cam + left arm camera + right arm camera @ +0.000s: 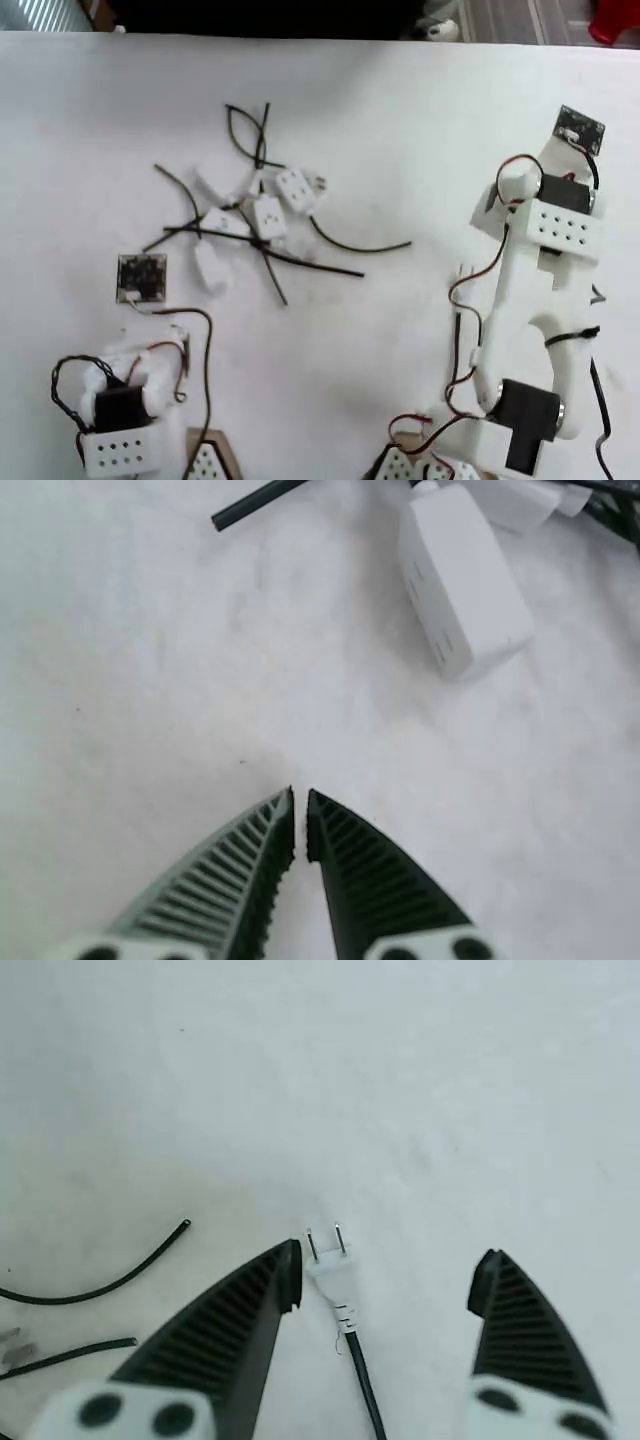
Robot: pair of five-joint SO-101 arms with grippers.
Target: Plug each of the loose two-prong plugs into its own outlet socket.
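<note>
Left gripper (pixel 301 800) nearly closed, holding nothing, over the table (pixel 120 680) near a white outlet block (pixel 462 580). Mid-table sits a tangle of outlet blocks and black cords (pixel 255 215). Farther right, a loose two-prong plug (pixel 328 1260) lies flat between the wide-open fingers of the right gripper (pixel 390 1260).

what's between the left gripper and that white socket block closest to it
Nothing but bare table between the left gripper and the socket block, as seen in the left wrist view.
</note>
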